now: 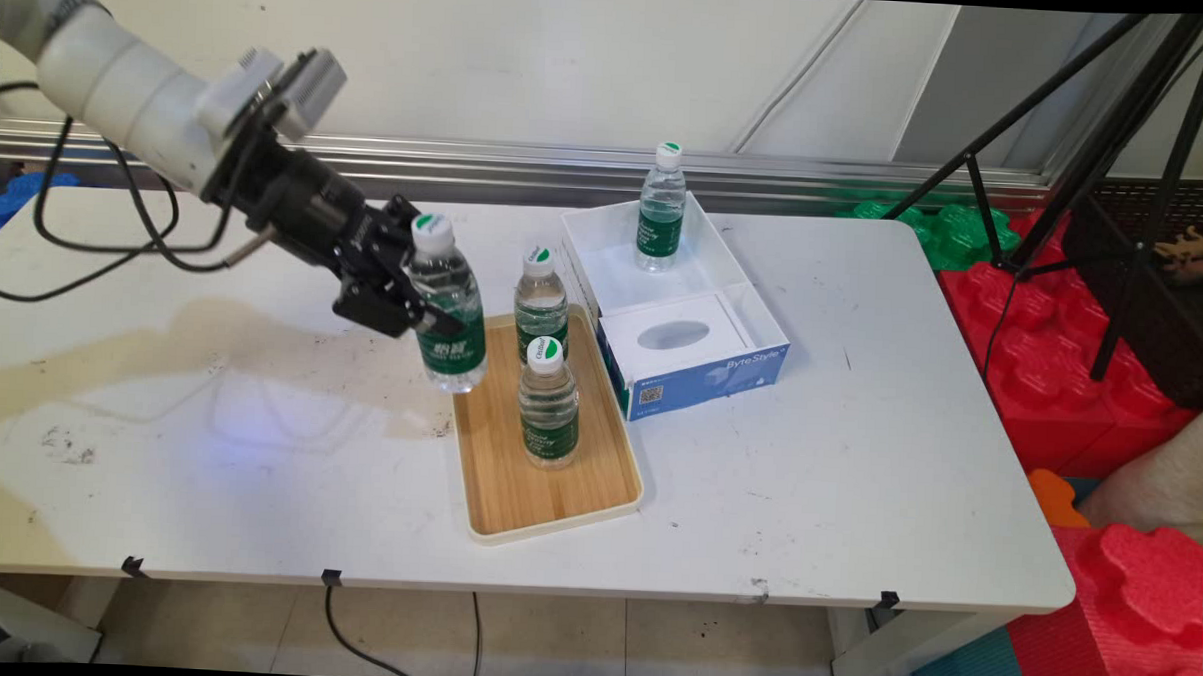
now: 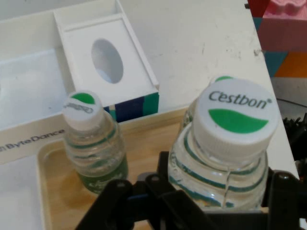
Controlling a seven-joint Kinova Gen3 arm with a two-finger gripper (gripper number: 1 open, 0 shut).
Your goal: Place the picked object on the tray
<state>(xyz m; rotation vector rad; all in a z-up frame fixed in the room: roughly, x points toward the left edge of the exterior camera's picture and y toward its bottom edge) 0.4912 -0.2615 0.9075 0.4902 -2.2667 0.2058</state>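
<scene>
My black gripper [image 1: 418,302] is shut on a clear water bottle [image 1: 447,308] with a green label and a white cap, holding it upright at the left edge of the wooden tray [image 1: 556,492]. In the hand view that bottle [image 2: 225,153] fills the space between my fingers [image 2: 283,191], cap upward. Two more bottles stand on the tray: a far one [image 1: 542,301] and a near one [image 1: 548,404]. The hand view shows one of them [image 2: 91,141] at the left, and only the cap edge of another behind the held bottle.
A white and blue open box [image 1: 752,323] sits right of the tray, with a fourth bottle [image 1: 661,210] standing in its far part and an oval-holed insert [image 1: 674,335] near its front. A black tripod [image 1: 1117,196] and red foam blocks [image 1: 1061,374] stand beyond the table's right edge.
</scene>
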